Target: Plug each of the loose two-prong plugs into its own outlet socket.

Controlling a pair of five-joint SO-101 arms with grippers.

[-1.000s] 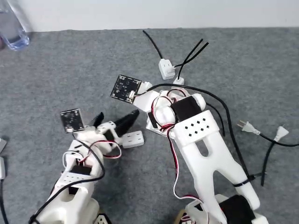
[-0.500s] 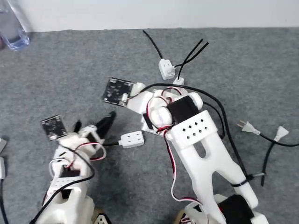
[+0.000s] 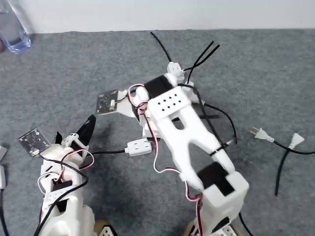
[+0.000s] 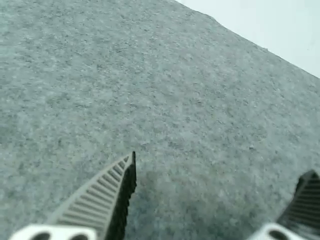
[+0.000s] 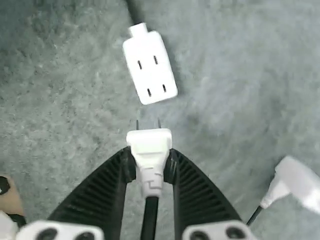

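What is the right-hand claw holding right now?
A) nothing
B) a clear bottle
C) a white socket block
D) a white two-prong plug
D: the right gripper pinches a white two-prong plug, its prongs pointing at the white socket block, which lies just clear of them.

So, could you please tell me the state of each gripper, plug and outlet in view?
left gripper: open, empty.
right gripper: shut on the white plug.
white plug: held, prongs aimed at the outlet block, not yet inserted.
outlet block: lying flat, all slots empty.
loose plug: unplugged, lying apart from both arms.
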